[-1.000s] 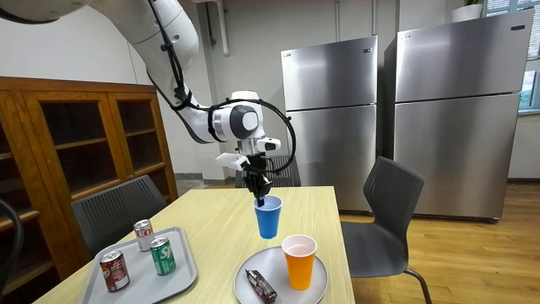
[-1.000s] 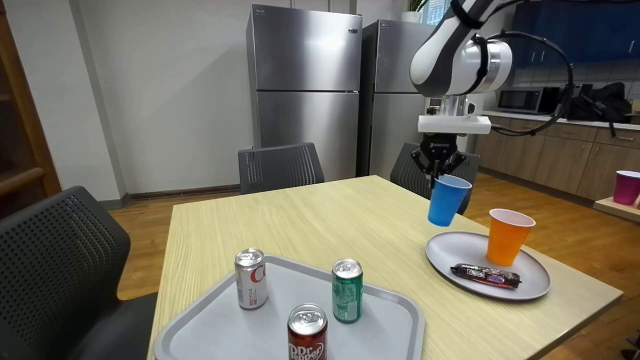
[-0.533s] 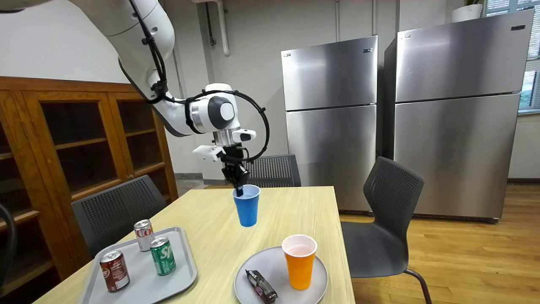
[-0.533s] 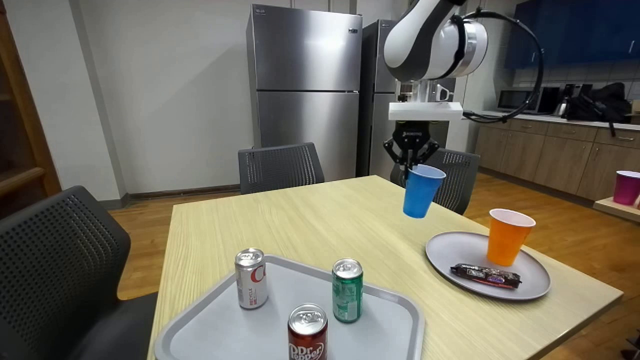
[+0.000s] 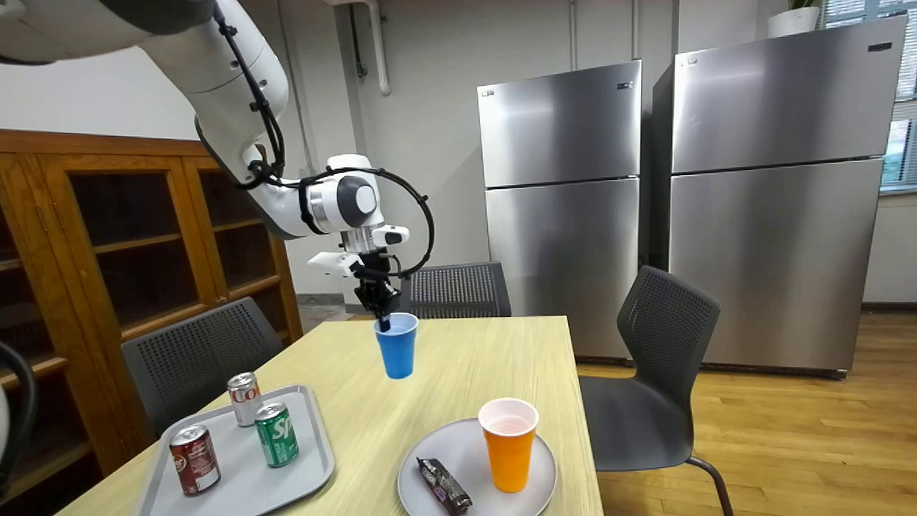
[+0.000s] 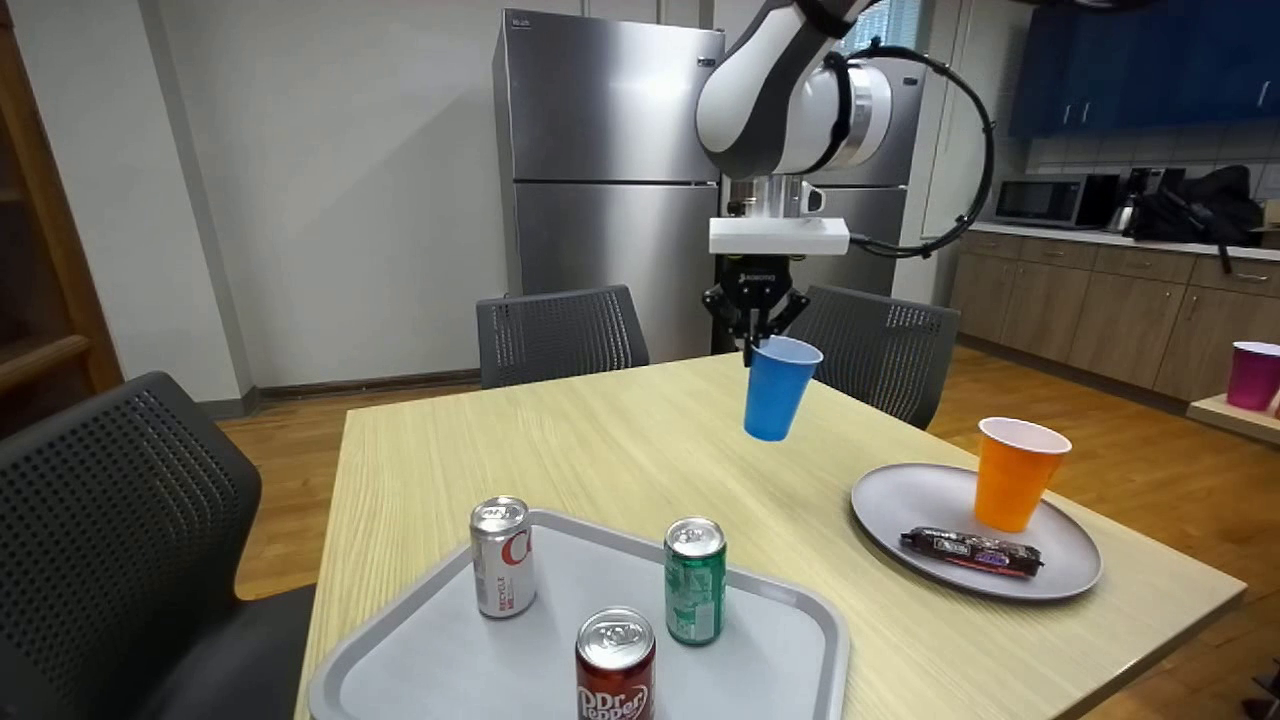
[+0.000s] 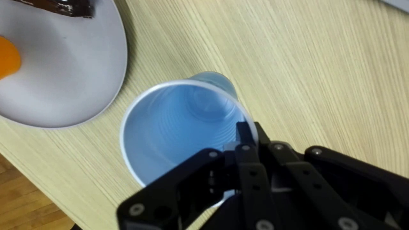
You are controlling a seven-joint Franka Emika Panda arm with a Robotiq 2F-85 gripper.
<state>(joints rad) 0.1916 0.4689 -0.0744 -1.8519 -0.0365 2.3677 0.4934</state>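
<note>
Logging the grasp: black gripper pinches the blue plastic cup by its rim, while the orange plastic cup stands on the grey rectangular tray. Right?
Wrong support: the orange plastic cup stands on the round grey plate, as both exterior views show. The black gripper does pinch the blue plastic cup by its rim.

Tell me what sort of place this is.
Likely a break room or shared kitchen, judging by the two big fridges, the microwave and the chairs at the table.

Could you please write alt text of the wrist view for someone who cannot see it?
Gripper pinching a blue cup by its rim over a pale table. At upper left, a gray plate holds an orange cup and dark bar, all cropped.
</note>
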